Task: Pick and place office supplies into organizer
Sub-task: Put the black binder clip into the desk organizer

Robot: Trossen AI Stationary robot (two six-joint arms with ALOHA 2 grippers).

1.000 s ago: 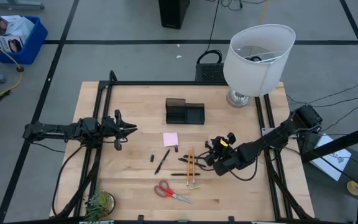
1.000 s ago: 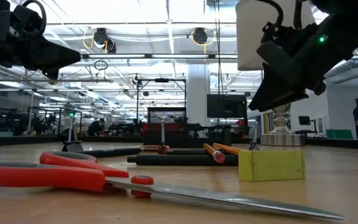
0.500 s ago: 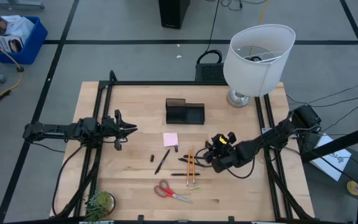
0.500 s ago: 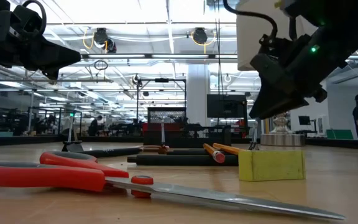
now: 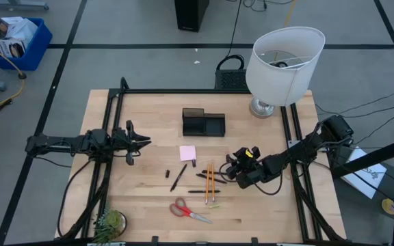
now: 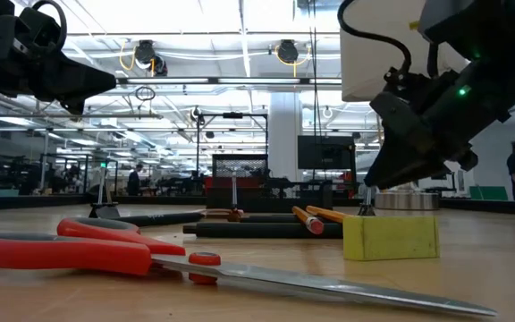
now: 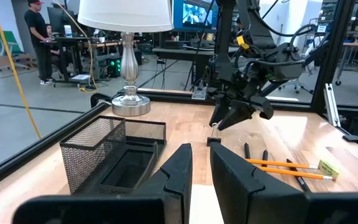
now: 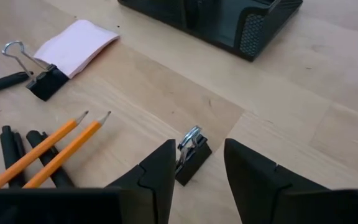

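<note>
The right end effector (image 5: 232, 168) hangs low over the tabletop (image 5: 149, 205), its fingers spread apart and empty, straddling a small black binder clip (image 8: 191, 154) that stands on the wood between the fingertips without touching them. Just to its left lie two orange-yellow pencils (image 5: 210, 181) side by side among thin black pens (image 5: 179, 176). The pink sticky-note pad (image 5: 187, 152) sits farther left, with another binder clip (image 8: 39, 74) touching its edge. The black organizer (image 5: 202, 123) stands toward the far side, well apart. Red-handled scissors (image 5: 188, 210) lie nearest. The left end effector (image 5: 144, 141) waits at the left, fingers released.
</note>
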